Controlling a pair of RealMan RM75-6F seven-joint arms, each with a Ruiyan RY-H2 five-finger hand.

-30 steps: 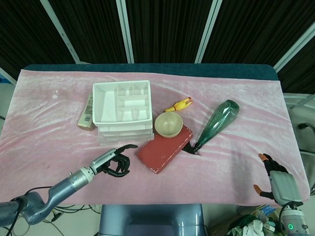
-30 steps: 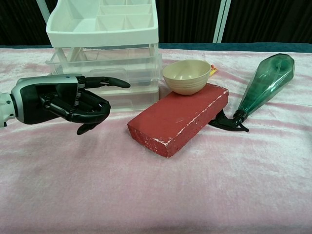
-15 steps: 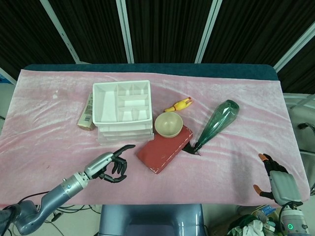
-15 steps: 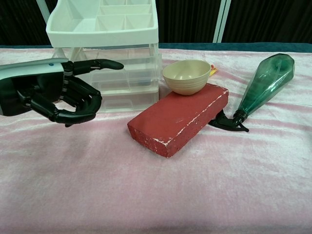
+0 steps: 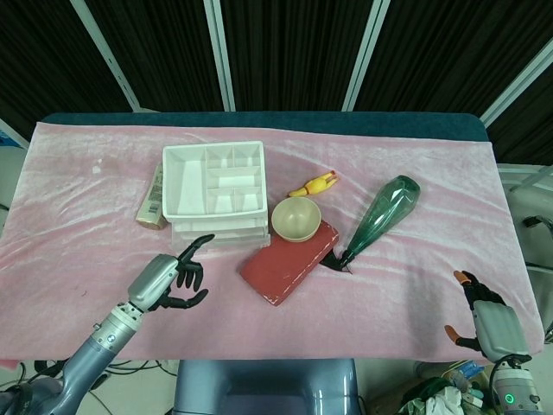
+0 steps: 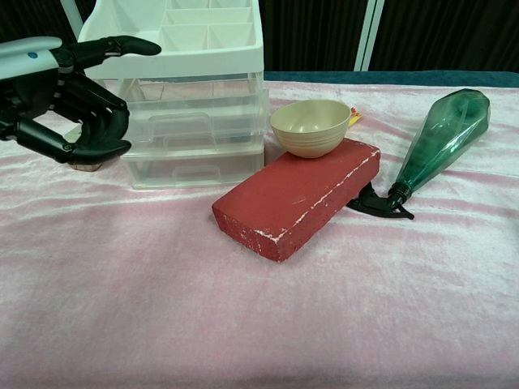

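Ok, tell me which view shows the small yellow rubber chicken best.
The head view: the small yellow rubber chicken lies whole on the pink cloth behind the beige bowl. The chest view shows only a yellow sliver past the bowl's rim.

So the left hand point(image 5: 166, 278) has moved slightly forward and drifted left, away from the red brick point(image 5: 287, 260). It's now at the front left corner of the drawer box point(image 5: 216, 195), sitting higher in the chest view, fingers looser.
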